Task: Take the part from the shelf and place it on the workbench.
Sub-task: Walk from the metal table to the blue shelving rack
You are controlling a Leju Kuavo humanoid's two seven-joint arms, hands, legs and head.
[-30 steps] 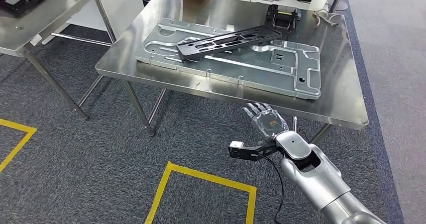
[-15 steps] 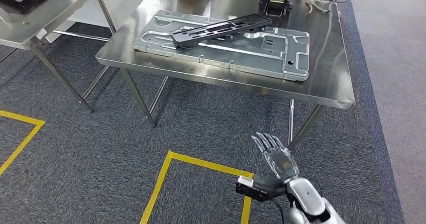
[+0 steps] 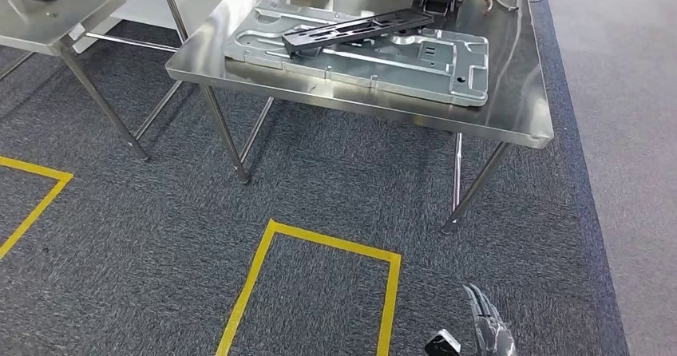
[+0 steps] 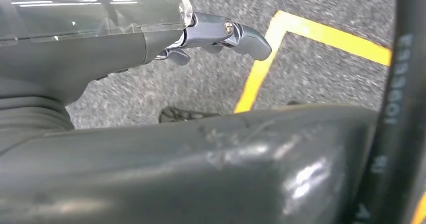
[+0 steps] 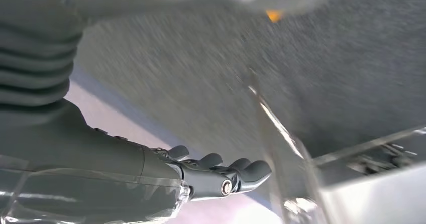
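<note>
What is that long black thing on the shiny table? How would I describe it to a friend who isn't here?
Start at the steel workbench standing on the grey carpet. A wide silver metal panel with pressed grooves lies flat on it, and the long black part rests slantwise across that panel. It is the only dark, narrow, slotted strip there, against the pale sheet beneath it.

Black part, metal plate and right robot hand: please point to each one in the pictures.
black part (image 3: 359, 30): head view, middle of the long bar.
metal plate (image 3: 415, 73): head view, bare front area.
right robot hand (image 3: 488, 328): head view, back of the hand.
</note>
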